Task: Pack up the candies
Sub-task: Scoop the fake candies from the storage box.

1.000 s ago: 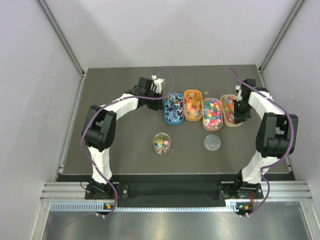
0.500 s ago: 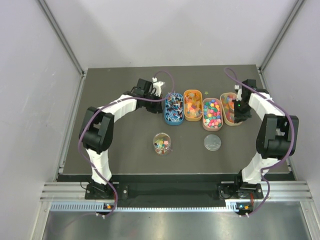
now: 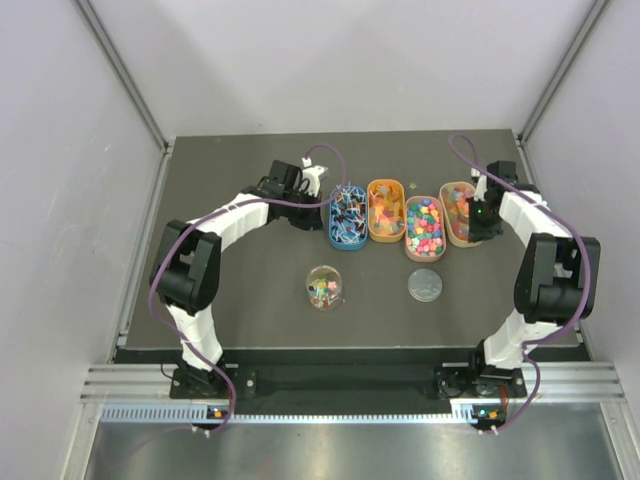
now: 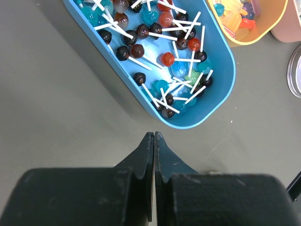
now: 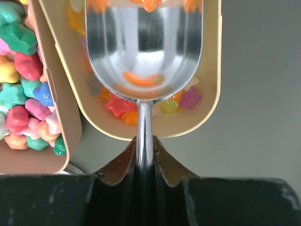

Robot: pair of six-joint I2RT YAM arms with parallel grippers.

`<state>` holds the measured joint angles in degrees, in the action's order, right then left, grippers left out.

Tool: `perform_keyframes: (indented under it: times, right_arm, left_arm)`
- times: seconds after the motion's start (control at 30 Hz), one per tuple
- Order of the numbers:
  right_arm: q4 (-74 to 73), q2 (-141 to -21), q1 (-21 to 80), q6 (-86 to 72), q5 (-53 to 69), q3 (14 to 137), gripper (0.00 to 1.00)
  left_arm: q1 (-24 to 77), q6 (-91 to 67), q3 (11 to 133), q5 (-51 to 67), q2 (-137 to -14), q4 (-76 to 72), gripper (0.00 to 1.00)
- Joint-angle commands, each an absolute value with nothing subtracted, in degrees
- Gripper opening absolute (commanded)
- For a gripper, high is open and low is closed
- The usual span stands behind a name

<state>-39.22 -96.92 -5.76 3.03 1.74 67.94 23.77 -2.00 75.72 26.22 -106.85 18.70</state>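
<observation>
**Spotter:** Your left gripper (image 4: 154,136) hangs just off the rounded end of the blue tray (image 4: 214,101), fingers pressed together and holding nothing.

**Desk:** And your right gripper (image 5: 145,146), three trays along from the blue tray, is clamped on the handle of a metal scoop (image 5: 143,47).

**Spotter:** The candies (image 5: 116,105) you're after, star-shaped ones, lie in that tan tray (image 5: 209,94) under the scoop's bowl.

**Desk:** Your clear jar (image 3: 325,287) stands apart from the blue tray, on the arm-base side.
</observation>
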Motion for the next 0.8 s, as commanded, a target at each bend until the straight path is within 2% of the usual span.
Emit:
perform_keyframes:
  times: [0.0, 0.4, 0.77]
  right_arm:
    - [-38.49, -98.17, -6.33, 4.04, 2.64, 69.78, 0.00]
    - [-38.58, -100.90, -6.33, 5.01, 3.08, 71.90, 0.00]
    - [-37.01, -94.93, -6.33, 8.44, 3.17, 72.87, 0.00]
  left_arm:
    - [24.17, -2.46, 76.46, 27.95, -104.59, 18.02, 0.00]
    - [24.96, -2.90, 77.60, 28.65, -105.73, 19.77, 0.00]
    - [25.58, -3.52, 79.27, 28.21, -106.26, 20.39, 0.00]
